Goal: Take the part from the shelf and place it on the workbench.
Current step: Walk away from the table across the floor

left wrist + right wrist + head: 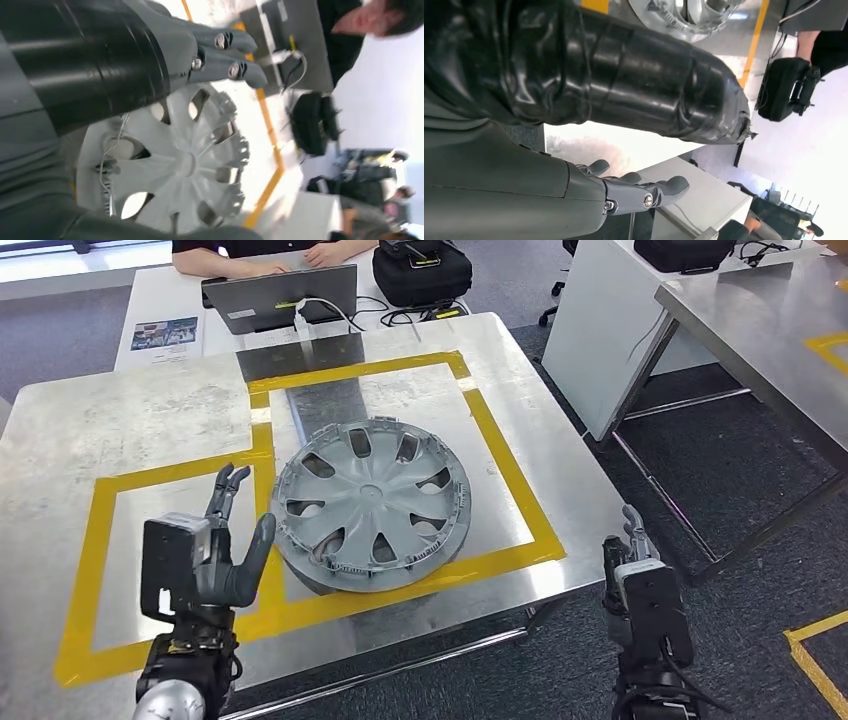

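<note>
Steel surface [120,430] fills most of my head view, marked with yellow tape [505,465] in two joined rectangles. I note the task's part, a grey hubcap [372,502], lying flat inside the larger taped rectangle, its near rim close to the front strip of tape. It rests on the surface with neither hand on it.

My left hand [215,545] hangs over the smaller taped rectangle, just beside the hubcap's left rim and apart from it. Its fingers [228,485] are spread and point away from me, the thumb angled toward the hubcap; it holds nothing. From the left wrist camera I see the hubcap [185,165] face-on beyond those fingers [235,55].

My right hand [640,575] sits off the surface's right edge, over dark carpet [740,490]. Its fingers [649,192] are extended and hold nothing.

At the far side of the surface I record a laptop [280,295], a black bag [420,275] and a person's hands [325,254] by the laptop. A second steel bench [770,330] stands to the right.
</note>
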